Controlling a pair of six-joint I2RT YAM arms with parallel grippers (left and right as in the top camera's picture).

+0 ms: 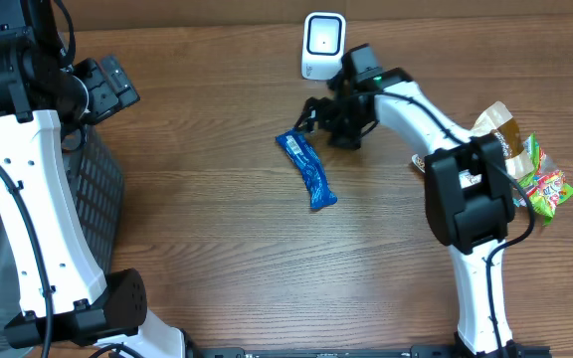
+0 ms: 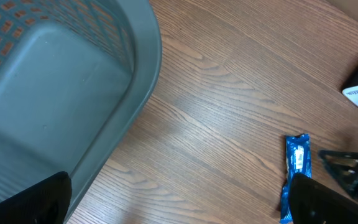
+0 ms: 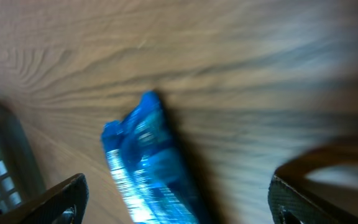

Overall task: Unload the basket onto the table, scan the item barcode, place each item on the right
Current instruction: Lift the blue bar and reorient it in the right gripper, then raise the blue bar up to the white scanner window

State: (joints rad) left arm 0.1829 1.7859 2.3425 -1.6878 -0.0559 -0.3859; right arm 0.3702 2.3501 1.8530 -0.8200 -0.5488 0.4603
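Blue packet (image 1: 306,171) is laid diagonally, one end just beside the wide-spread, empty right gripper (image 1: 310,114); the left gripper (image 1: 117,86) is positioned well apart.

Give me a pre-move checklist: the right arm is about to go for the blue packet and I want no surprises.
1. Right gripper open: ok, jaws wide apart.
2. Blue snack packet free to take: ok, it lies flat on the wooden table with nothing on it.
3. Packet gripped: not ok, it lies untouched ahead of the open fingers.
4. White scanner unobstructed: ok, it stands just beyond the right gripper.
5. Barcode side facing up: ok, a white barcode patch can be made out.
6. Left gripper out of the way: ok, open, over the grey basket.
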